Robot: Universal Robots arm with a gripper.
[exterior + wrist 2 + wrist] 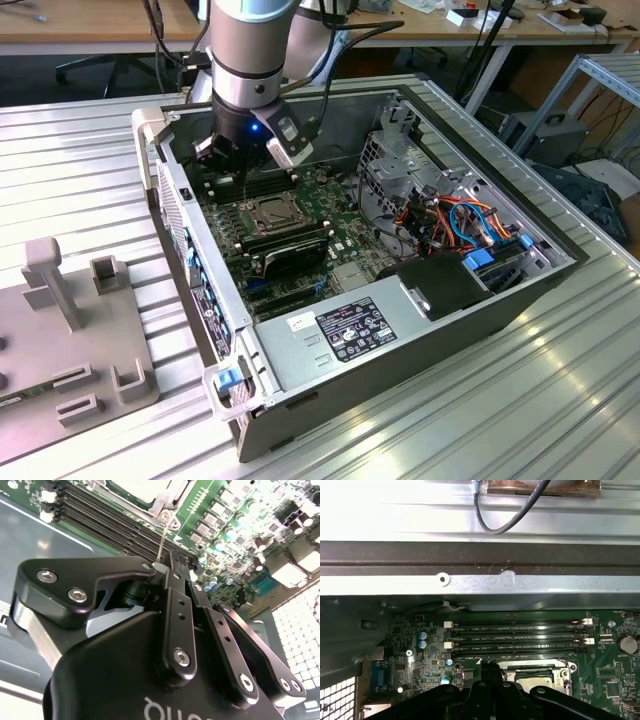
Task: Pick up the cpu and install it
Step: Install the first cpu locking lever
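Note:
The open computer case (pixel 560 262) lies on its side on the ribbed metal table. My gripper (pixel 246 172) reaches down inside it, over the black memory slots (pixel 515 635) right beside the metal-framed socket (pixel 565 668). The cpu (pixel 533 681) is a pale silver-grey square lying flat inside that socket frame, and its edge also appears in the second wrist view (pixel 142 487). The fingers of the gripper (pixel 175 561) are pressed together, shut. A thin metal lever rod (pixel 163 532) runs from the socket's corner to just beside the fingertips (pixel 490 666); I cannot tell whether it is pinched.
A black heatsink block (pixel 290 250) sits just past the socket. A drive cage (pixel 395 160), coloured cables (pixel 460 220) and the power supply (pixel 340 335) crowd the exterior view's right of the case. The case wall (pixel 480 582) stands close by the slots. A grey fixture (pixel 70 330) lies on the table.

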